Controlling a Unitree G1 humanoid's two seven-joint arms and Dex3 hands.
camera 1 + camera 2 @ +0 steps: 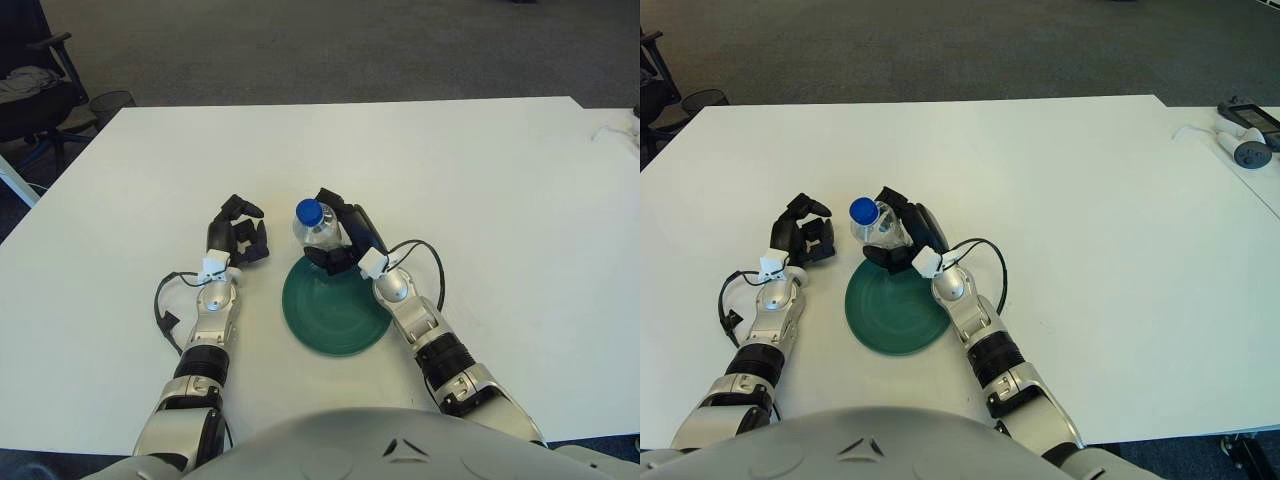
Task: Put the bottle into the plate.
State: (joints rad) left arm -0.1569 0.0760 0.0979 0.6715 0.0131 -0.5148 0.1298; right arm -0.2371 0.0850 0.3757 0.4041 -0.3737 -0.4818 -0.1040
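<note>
A clear plastic bottle [318, 227] with a blue cap is held tilted over the far rim of a dark green plate [335, 303] on the white table. My right hand [343, 233] is shut on the bottle, its fingers wrapped around the body from the right and back. The bottle's base is hidden by the fingers, so I cannot tell whether it touches the plate. My left hand [239, 237] shows to the left of the plate, fingers curled and holding nothing. In the right eye view the bottle [873, 223] and plate [896, 305] show the same.
The white table [480, 190] spreads wide on all sides. A white controller and cable [1243, 140] lie at the far right on a neighbouring surface. A black chair [30, 90] stands off the table's far left corner.
</note>
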